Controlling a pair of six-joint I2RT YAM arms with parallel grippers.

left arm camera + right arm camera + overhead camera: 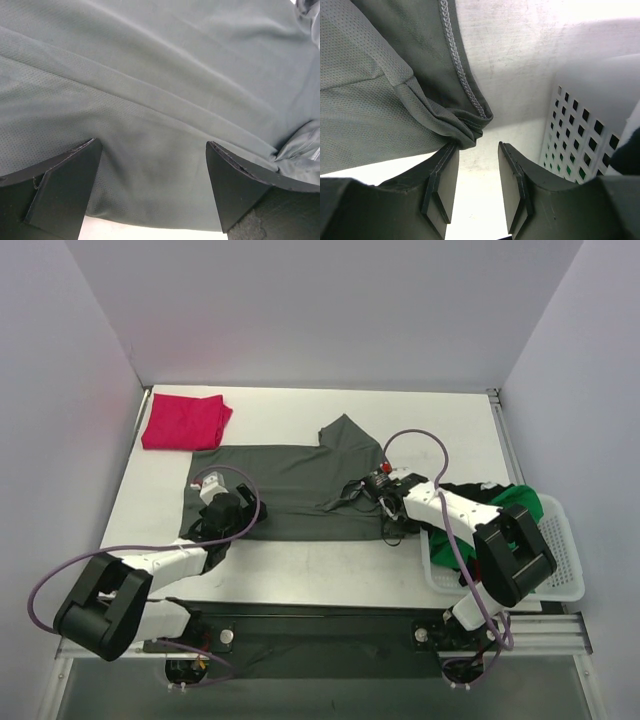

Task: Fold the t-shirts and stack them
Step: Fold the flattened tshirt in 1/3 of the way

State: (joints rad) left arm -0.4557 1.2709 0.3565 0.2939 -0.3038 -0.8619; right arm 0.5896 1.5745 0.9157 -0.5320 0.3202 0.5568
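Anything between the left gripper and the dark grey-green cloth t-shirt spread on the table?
Nothing visible. The left gripper hangs open directly over the dark grey-green cloth t-shirt, only fabric showing between its jaws.

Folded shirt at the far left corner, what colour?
The folded shirt is magenta-red, clearest in the top external view.

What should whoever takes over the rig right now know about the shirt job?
Left hand: open wide, close over the near left part of the grey-green shirt, holding nothing.
Right hand: partly open at that shirt's near right corner; the hem lies beside one finger, not clamped.
Magenta shirt: folded, at the far left of the table.
Green shirt and black shirt: in the white basket, on the right.
Done: one shirt folded. Left: finish the grey-green one, fold the other two, stack all.
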